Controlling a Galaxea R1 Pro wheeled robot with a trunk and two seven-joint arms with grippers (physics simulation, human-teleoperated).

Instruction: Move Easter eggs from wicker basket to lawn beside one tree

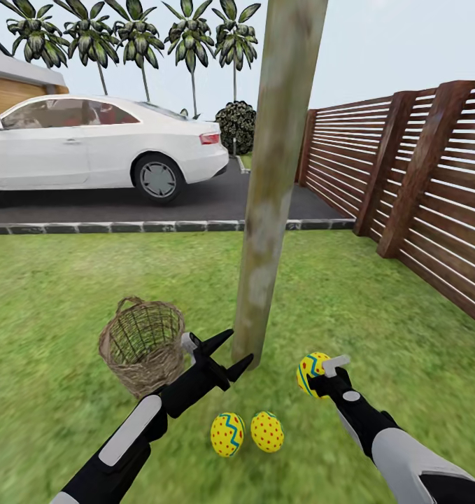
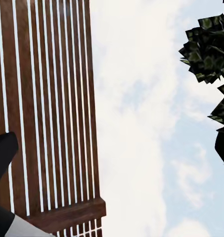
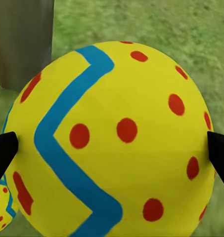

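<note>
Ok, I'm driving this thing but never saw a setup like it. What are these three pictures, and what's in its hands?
It is a simulated two-armed robot. The big picture looks down from its head: the pale grey-tan tree trunk rises from the green lawn, with the round brown wicker basket beside it, looking empty. Two yellow eggs with red dots and blue zigzags lie on the grass near the trunk's foot. The other two pictures come from cameras by each hand. The right gripper holds the third yellow patterned egg between its dark fingers. The left gripper is open and holds nothing; its camera points at the brown slatted fence and sky.
</note>
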